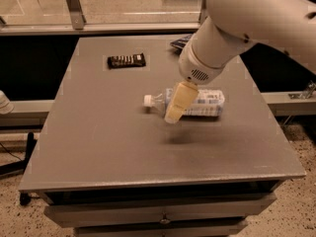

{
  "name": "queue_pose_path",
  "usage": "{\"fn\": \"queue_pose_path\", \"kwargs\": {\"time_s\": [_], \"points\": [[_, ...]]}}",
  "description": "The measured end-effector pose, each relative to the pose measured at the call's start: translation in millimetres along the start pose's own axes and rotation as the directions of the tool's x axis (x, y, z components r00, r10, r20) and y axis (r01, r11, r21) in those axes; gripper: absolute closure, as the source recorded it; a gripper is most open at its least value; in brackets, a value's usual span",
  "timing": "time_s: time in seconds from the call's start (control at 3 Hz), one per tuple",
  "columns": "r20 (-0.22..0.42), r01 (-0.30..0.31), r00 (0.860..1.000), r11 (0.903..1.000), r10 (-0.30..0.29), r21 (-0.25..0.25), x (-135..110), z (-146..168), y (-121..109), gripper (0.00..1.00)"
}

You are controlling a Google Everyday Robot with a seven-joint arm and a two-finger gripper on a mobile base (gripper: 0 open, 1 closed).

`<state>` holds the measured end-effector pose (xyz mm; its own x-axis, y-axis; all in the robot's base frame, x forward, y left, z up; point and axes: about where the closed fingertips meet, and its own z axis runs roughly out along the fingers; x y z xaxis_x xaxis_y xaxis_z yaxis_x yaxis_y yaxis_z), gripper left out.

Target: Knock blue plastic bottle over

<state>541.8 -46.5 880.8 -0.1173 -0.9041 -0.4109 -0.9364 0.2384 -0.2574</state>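
The blue plastic bottle [203, 102] lies on its side near the middle of the grey table [108, 147], white cap [147, 100] pointing left. My gripper [175, 110] hangs from the white arm just in front of the bottle's neck, raised a little above the table, and holds nothing. Its tan fingers [178, 100] cover part of the bottle.
A black rectangular remote-like object [127, 60] lies at the table's back left. A dark blue snack bag [179, 42] peeks out behind the arm at the back. Drawers sit under the table front. A railing runs behind.
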Motion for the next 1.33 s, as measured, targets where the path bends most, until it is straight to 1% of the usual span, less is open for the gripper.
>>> {"fn": "queue_pose_path", "kwargs": {"time_s": [0.33,0.67,1.0,1.33], "points": [[0.107,-0.052,0.993,0.9986,0.053,-0.014,26,-28,4,0.0],[0.212,-0.093,0.973,0.9955,0.094,-0.017,67,-70,16,0.0],[0.319,-0.113,0.94,0.9931,0.117,-0.03,104,-114,32,0.0],[0.43,-0.129,0.893,0.9911,0.131,-0.033,141,-152,46,0.0]]}}
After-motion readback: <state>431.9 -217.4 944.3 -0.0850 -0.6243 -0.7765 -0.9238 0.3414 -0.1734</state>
